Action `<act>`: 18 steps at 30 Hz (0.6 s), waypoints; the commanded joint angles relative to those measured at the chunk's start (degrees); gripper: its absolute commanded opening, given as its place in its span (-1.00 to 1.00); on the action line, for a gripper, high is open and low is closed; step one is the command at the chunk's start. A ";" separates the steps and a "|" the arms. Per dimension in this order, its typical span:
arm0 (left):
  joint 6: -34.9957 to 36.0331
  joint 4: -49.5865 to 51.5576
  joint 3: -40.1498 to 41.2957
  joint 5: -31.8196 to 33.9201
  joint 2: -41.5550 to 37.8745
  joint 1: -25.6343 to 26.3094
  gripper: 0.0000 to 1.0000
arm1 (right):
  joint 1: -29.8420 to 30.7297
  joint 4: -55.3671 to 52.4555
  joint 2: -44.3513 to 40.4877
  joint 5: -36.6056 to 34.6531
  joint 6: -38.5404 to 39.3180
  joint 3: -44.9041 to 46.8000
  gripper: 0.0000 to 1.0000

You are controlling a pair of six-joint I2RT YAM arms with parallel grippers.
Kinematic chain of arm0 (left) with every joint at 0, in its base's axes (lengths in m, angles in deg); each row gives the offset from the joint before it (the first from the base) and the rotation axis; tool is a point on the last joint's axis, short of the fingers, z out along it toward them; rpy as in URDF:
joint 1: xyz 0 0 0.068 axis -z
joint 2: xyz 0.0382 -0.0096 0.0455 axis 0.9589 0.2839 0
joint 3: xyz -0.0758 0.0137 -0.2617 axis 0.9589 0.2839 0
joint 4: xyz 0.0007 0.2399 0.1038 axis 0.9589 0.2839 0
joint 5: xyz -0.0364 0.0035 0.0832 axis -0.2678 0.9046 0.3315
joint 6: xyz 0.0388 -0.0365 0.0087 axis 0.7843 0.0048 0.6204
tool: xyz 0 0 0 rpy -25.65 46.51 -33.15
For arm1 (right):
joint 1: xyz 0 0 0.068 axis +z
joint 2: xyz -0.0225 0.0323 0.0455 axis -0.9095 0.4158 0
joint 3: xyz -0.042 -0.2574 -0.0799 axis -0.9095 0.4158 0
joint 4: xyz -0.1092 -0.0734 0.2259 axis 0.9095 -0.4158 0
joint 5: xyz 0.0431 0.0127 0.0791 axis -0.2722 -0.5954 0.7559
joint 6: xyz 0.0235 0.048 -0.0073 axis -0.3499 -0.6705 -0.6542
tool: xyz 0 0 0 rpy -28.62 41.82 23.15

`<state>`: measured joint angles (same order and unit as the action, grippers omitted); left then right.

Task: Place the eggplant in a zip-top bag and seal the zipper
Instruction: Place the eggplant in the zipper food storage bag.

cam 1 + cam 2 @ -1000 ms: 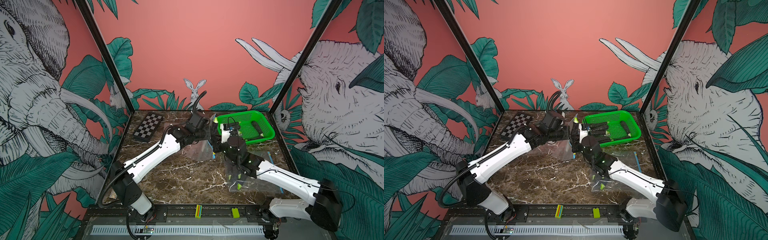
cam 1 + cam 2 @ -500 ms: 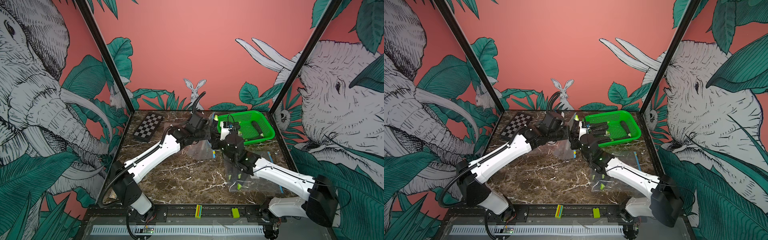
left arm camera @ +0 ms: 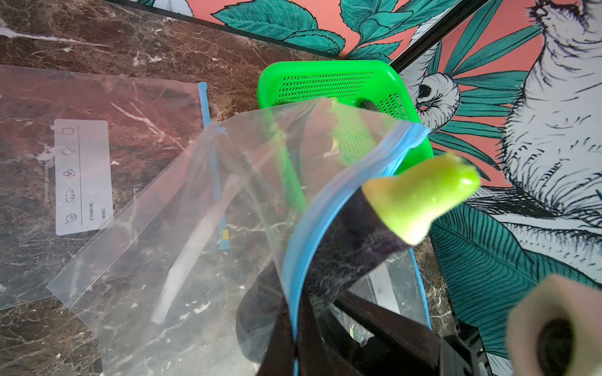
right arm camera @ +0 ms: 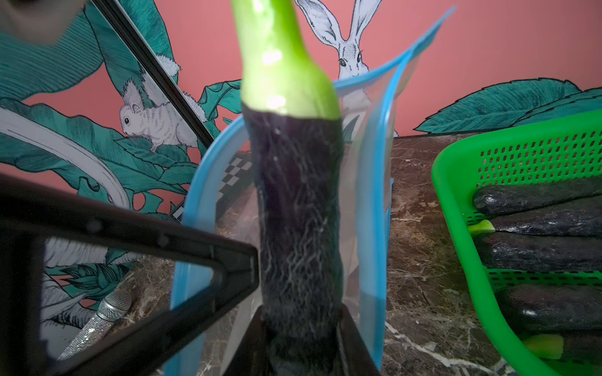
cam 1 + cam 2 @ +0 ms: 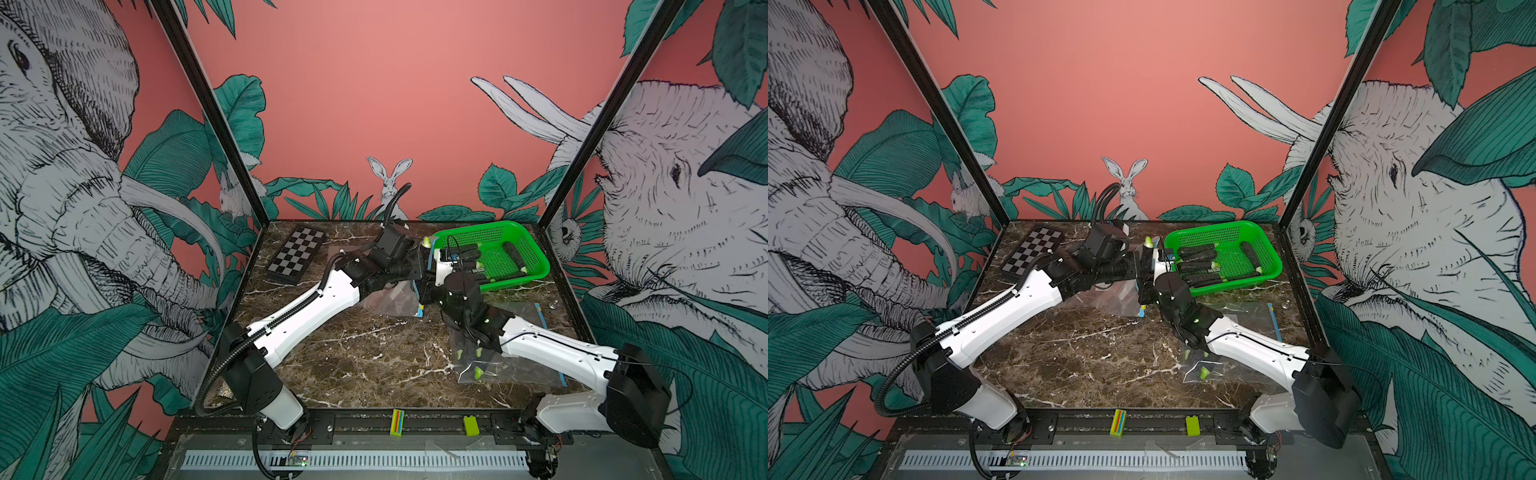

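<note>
Both arms reach forward and inward, left hand pinched shut, right hand gripping, partly spread.

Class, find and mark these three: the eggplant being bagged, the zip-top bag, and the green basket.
eggplant (image 4: 299,228): right wrist view, dark body.
zip-top bag (image 3: 146,254): left wrist view, clear wall.
green basket (image 4: 452,195): right wrist view, solid rim.

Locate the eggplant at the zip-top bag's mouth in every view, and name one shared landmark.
Top view: eggplant, only its green stem tip showing, beside the green basket.
Top view: the same stem tip, beside the basket.
Left wrist: close up, stem poking from the zip-top bag.
Right wrist: close up, mid-frame.
Shared landmark: the green basket.
</note>
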<state>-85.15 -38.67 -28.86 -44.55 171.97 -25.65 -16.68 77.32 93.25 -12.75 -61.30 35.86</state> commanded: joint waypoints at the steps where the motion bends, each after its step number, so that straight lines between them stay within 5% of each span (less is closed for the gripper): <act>1: 0.03 -0.93 0.36 0.96 -2.94 0.17 -1.00 | 0.40 -1.38 -3.17 0.64 1.05 -0.83 -0.14; 4: 0.15 -0.91 0.18 0.90 -2.94 0.13 -1.00 | 0.38 -3.99 -3.90 2.97 1.70 -2.25 0.10; 18: -0.32 -1.46 1.06 0.83 -4.78 0.10 -1.00 | -3.21 -7.15 -8.90 9.64 1.14 -1.12 0.12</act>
<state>-85.13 -38.78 -28.53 -44.37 170.31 -25.65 -18.80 69.73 86.65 -5.80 -60.36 35.40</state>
